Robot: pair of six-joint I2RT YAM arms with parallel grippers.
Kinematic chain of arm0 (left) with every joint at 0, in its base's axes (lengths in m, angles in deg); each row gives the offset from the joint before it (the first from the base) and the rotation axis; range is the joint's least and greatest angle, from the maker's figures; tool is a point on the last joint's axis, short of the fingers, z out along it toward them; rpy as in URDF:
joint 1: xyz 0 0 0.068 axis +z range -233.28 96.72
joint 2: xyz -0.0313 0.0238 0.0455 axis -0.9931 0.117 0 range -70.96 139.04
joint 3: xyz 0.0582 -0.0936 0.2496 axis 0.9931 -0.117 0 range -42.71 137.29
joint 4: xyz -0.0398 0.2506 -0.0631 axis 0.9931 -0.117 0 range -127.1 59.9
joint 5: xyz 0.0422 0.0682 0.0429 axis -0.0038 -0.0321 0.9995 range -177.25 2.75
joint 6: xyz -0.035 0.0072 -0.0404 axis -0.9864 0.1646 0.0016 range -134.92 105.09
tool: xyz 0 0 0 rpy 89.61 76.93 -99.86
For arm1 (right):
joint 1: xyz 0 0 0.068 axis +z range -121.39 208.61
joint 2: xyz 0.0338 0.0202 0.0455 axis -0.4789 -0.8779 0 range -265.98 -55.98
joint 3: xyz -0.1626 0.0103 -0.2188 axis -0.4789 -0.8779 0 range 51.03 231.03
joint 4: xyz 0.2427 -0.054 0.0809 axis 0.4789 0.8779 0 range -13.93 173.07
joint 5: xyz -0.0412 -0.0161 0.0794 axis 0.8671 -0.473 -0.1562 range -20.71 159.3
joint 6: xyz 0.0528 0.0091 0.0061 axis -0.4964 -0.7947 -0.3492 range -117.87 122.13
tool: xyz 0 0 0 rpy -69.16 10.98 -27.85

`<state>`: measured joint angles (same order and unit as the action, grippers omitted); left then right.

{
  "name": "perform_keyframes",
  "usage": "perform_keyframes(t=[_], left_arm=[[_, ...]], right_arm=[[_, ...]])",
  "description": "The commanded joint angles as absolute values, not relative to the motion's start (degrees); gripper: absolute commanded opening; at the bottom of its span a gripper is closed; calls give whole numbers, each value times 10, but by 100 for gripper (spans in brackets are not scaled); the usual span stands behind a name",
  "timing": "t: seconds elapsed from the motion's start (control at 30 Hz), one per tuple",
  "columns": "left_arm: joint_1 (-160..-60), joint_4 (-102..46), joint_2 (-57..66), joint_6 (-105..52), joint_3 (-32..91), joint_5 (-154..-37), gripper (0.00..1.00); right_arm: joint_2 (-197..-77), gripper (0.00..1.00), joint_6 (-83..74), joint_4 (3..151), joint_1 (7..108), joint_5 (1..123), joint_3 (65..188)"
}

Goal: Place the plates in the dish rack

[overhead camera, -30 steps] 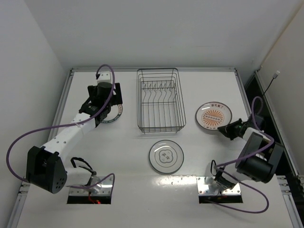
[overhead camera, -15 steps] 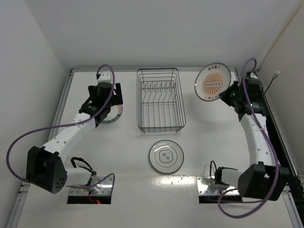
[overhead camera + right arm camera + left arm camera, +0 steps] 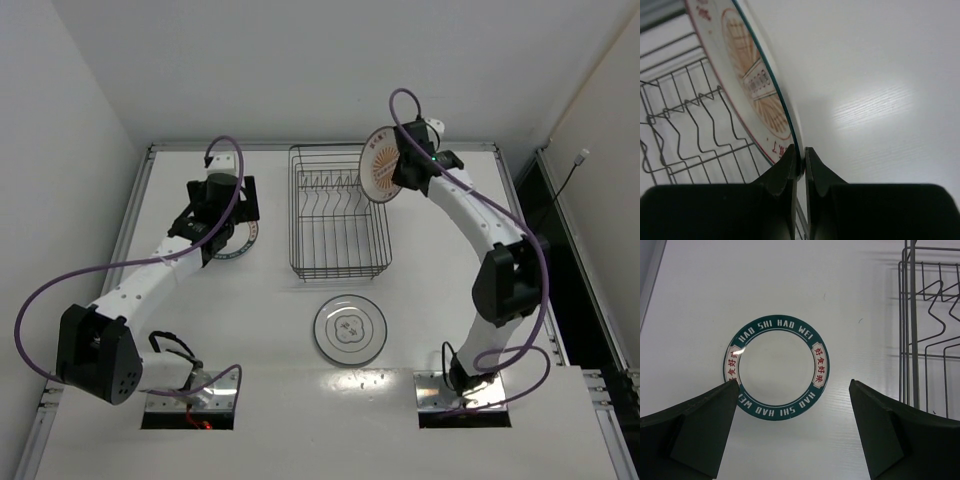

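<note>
**mo:** ok, where's the sunburst plate (image 3: 379, 165) at right now?

**kit:** up in the air, standing on edge over the far right corner of the rack (image 3: 292, 215). The right gripper (image 3: 800, 151) is clamped on its rim, closed down to just the thickness of the plate.

**mo:** any tips for dropping it in?

**kit:** I'd line the plate's edge up with a gap between two prongs (image 3: 335, 182), hold it upright and come down slow. It's only held by a tiny bit of rim, so a bump on a wire could probably twist it in the grip. Let go only once the bottom edge sits in the basket.

**mo:** anything in the rack yet?

**kit:** nope, just bare wire. The other two plates lie flat on the table (image 3: 450, 300). The grey-ringed plate (image 3: 349, 329) is just in front of the rack, and the green-rimmed plate (image 3: 776, 367) is off to its left. The left gripper (image 3: 793, 385) hangs over that one, jaws spread wide, holding nothing.
</note>
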<state>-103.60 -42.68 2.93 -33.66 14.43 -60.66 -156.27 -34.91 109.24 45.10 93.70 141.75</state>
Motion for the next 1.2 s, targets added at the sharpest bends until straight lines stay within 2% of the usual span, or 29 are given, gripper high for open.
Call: perform_keyframes(t=[0.0,0.4,0.6,0.67,0.7,0.8,0.93,1.03,1.1,1.17], left_arm=[[-1039,-415,31,-341,162,-604,91],[-1039,-415,31,-341,162,-604,91],[-1039,-415,37,-341,162,-604,91],[-1039,-415,37,-341,162,-604,91],[-1039,-415,37,-341,162,-604,92],[-1039,-415,37,-346,162,-610,92],[-1039,-421,37,-346,162,-610,92],[-1039,-421,37,-346,162,-604,92],[-1039,-421,37,-346,162,-604,92],[-1039,-421,37,-346,162,-604,92]], right_arm=[[-1569,0,-344,1098,472,1015,1452],[-1637,0,-378,1162,568,1118,1493],[-1665,0,-403,1193,593,1119,1530],[-1665,5,-403,1200,598,1119,1536],[-1656,15,-403,1200,598,1119,1541],[-1627,27,-387,1206,598,1118,1541],[-1564,36,-341,1187,588,1086,1522],[-1514,36,-325,1239,582,1081,1529],[-1432,36,-299,1236,582,1037,1487],[-1358,45,-299,1202,575,964,1381]])
